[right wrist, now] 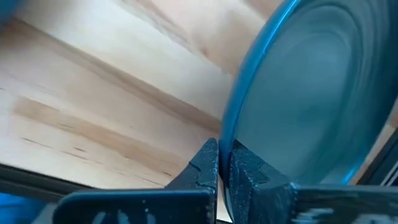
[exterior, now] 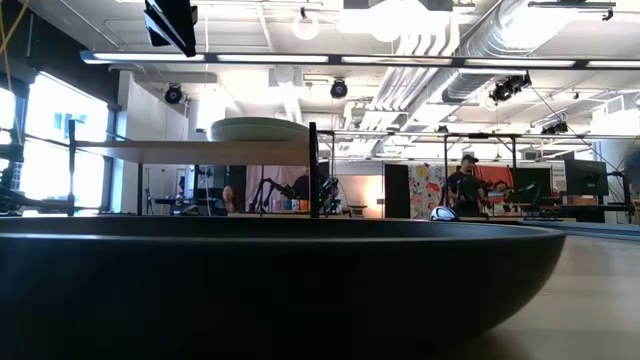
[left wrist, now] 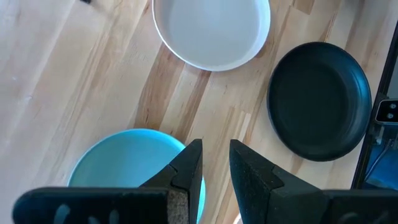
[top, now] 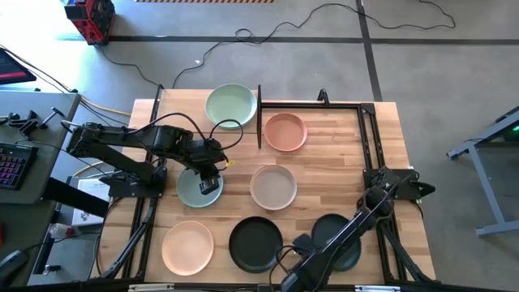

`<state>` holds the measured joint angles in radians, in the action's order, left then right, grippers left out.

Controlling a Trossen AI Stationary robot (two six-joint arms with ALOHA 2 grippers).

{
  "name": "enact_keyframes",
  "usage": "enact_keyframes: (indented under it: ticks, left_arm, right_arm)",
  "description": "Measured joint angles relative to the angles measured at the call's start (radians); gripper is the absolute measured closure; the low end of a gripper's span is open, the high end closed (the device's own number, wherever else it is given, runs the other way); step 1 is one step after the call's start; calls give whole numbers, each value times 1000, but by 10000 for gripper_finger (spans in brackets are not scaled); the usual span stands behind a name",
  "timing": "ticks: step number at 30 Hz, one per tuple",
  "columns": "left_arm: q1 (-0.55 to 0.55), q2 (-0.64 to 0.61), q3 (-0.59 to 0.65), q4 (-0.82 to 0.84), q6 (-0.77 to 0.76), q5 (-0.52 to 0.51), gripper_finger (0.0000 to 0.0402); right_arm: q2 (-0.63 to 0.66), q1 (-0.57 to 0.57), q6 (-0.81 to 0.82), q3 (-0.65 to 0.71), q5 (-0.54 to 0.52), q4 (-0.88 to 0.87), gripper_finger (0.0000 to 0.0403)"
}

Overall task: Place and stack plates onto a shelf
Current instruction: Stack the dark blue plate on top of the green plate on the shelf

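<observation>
My left gripper (top: 209,180) (left wrist: 214,171) hangs open over the blue-grey plate (top: 195,191) (left wrist: 124,165), its fingers well above the plate and not touching it. My right gripper (top: 304,242) (right wrist: 222,168) is shut on a black plate (top: 339,239) (right wrist: 311,106) near the table's near edge. One pale green plate (top: 231,104) (exterior: 260,128) lies on the shelf (exterior: 190,151). The salmon plate (top: 285,131), beige plate (top: 273,186) (left wrist: 211,28), cream-peach plate (top: 188,246) and second black plate (top: 255,243) (left wrist: 320,99) lie flat on the table. My right gripper pinches the black plate's left rim (right wrist: 239,124) between its two fingers, one on the inner face and one on the outer. The fingers come in low from the plate's left. Whether the plate is lifted off the table, I cannot tell.
A black metal frame (top: 369,138) runs along the table's far and right sides, with a post (top: 259,113) beside the shelf. In the low view a black plate (exterior: 280,270) fills the foreground. Bare wood (top: 340,174) lies right of the beige plate.
</observation>
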<state>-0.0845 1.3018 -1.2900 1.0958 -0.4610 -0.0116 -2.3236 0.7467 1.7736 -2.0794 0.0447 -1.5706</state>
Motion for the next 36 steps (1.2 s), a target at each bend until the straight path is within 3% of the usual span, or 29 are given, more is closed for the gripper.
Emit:
enact_keyframes:
  ticks: [8,15,22,31,36]
  left_arm:
    - [0,0,0,3,-11,-20,332]
    - [17,0,0,7,-73,-26,332]
    - [66,0,0,6,-168,-26,332]
    - [131,0,0,3,-132,-31,332]
    - [138,0,0,6,-139,-31,332]
  right_arm:
    - [81,-23,-27,0,-112,0,402]
    - [157,-66,-155,0,-247,0,403]
    - [250,-153,-404,0,-380,0,403]
    - [393,-281,-737,0,-544,-1,403]
    - [456,-350,-931,0,-567,-1,403]
